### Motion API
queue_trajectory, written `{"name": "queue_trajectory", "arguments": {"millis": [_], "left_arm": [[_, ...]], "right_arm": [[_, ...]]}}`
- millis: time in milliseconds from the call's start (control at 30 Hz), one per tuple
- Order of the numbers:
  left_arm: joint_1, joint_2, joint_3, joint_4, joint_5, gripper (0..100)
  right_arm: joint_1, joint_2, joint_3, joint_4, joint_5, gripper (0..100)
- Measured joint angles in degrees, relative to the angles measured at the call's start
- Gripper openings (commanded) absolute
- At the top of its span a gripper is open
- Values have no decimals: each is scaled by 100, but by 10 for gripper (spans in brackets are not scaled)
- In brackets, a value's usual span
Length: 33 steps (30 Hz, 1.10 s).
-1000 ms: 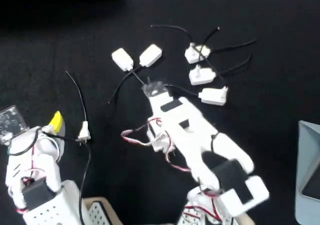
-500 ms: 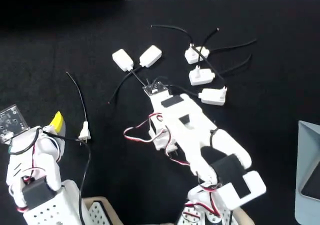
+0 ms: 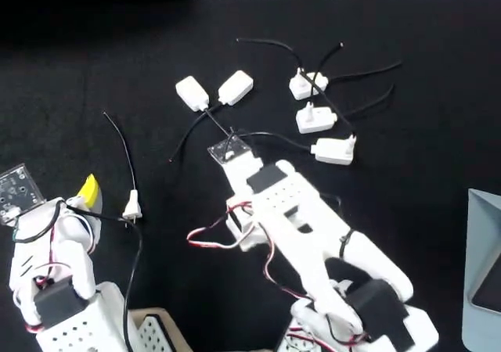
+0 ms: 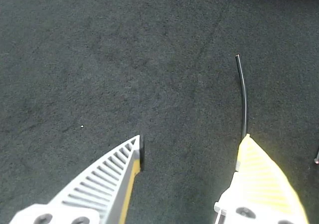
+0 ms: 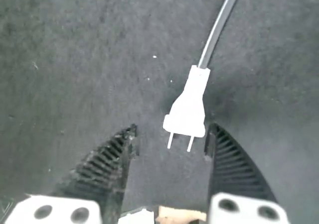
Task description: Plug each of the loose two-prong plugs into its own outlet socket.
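A white two-prong plug lies on the black table with its prongs toward the camera and its dark cable running away. My right gripper is open, its fingertips on either side of the plug's prong end. From above, that gripper hovers mid-table, near several white outlet sockets. A second plug lies at the left with its thin cable. Beside it is my left gripper, open over bare cloth, with a black cable end by its yellow finger.
Three sockets lie at the back right among loose black cables. A grey bin stands at the right edge. Bare cloth lies at the near edge between the arm bases.
My right gripper has shifted a little to the left and toward the near side, and it has risen a little. The left arm has kept still.
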Motion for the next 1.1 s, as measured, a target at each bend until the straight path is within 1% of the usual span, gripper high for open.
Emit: {"name": "queue_trajectory", "arguments": {"millis": [167, 300, 567, 833, 900, 1100], "left_arm": [[0, 0, 0, 0, 0, 306], [0, 0, 0, 0, 0, 306], [0, 0, 0, 0, 0, 306], [0, 0, 0, 0, 0, 306], [0, 0, 0, 0, 0, 306], [0, 0, 0, 0, 0, 306]], "right_arm": [[-9, 0, 264, -299, 0, 218], [-9, 0, 308, -343, 0, 218], [-589, 0, 308, -369, 0, 218], [-589, -53, 308, -440, 0, 218], [-607, -53, 237, -246, 0, 218], [-624, -62, 44, -88, -422, 218]]}}
